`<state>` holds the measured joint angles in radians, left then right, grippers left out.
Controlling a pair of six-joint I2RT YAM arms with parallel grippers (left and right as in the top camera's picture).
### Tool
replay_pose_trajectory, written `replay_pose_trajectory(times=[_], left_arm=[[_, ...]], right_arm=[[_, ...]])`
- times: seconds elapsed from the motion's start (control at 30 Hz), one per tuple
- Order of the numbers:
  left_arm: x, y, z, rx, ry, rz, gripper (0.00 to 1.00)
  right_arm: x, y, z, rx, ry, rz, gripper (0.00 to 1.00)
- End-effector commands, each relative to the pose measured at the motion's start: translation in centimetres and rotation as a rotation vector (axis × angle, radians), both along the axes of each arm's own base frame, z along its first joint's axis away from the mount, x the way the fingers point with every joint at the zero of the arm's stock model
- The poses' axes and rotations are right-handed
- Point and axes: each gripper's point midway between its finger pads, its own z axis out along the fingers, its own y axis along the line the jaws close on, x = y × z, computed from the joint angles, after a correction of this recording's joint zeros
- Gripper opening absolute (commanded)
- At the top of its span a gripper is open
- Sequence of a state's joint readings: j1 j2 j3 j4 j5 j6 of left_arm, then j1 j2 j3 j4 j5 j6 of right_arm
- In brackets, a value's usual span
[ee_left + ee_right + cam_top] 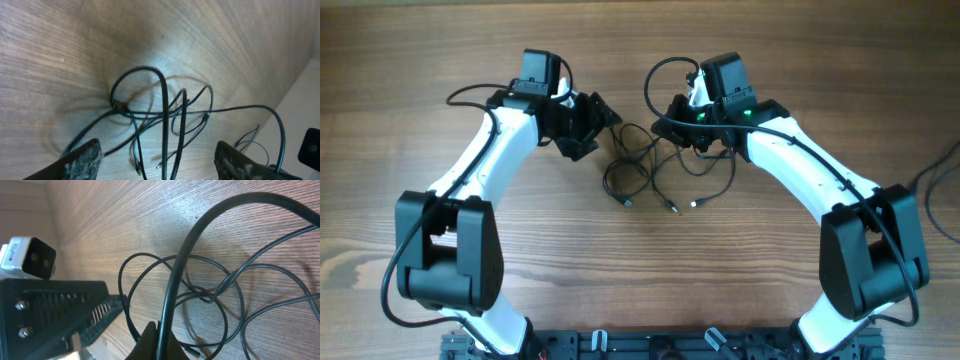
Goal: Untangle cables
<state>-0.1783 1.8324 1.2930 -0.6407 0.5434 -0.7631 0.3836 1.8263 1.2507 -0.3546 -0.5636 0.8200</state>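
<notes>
The cables (645,165) are thin black cords lying in tangled loops in the middle of the wooden table, with small plugs at their lower ends. My left gripper (602,122) is open just left of the tangle. In the left wrist view several cords (165,115) run between its spread fingers (160,162) without being pinched. My right gripper (682,128) sits at the tangle's upper right. In the right wrist view its fingers (161,341) are shut on one cable (175,280), which arches up from them over the other loops.
The wooden table (770,60) stretches all around the tangle. The left arm's body (55,305) shows in the right wrist view, close on the left. Thicker black robot wiring (940,190) loops at the right edge.
</notes>
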Motion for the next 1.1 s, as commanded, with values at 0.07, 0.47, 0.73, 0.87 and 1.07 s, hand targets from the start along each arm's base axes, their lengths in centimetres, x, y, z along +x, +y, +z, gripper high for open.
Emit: replay_pose_trajectory(times=[0.07,0.47,0.73,0.87,1.07], left_arm=[[-1.1,-2.2,1.2,-0.011,-0.119,-0.209,0.69],[-3.4,-4.5,0.1,0.226,-0.22,-0.349,0.54],[-3.3,-5.2,-1.3,0.317,-0.245,-0.288,0.04],[-2.4,-2.8,-0.4,0.395,-0.309,-0.324,0.04],[-0.2,14.8,5.2,0.516,-0.275,0.163,0.04]], right_arm=[[0.5,-1.6,0.1,-0.058,-0.03,-0.028,0.04],[1.5,-4.1,-0.4,-0.082,-0.011,-0.092,0.04],[1.6,-4.3,-0.5,-0.094,-0.014,-0.1,0.04],[2.0,-5.9,0.3,-0.08,-0.052,-0.066,0.04],[2.2,-22.5,11.7,-0.054,-0.264,-0.388,0.04]])
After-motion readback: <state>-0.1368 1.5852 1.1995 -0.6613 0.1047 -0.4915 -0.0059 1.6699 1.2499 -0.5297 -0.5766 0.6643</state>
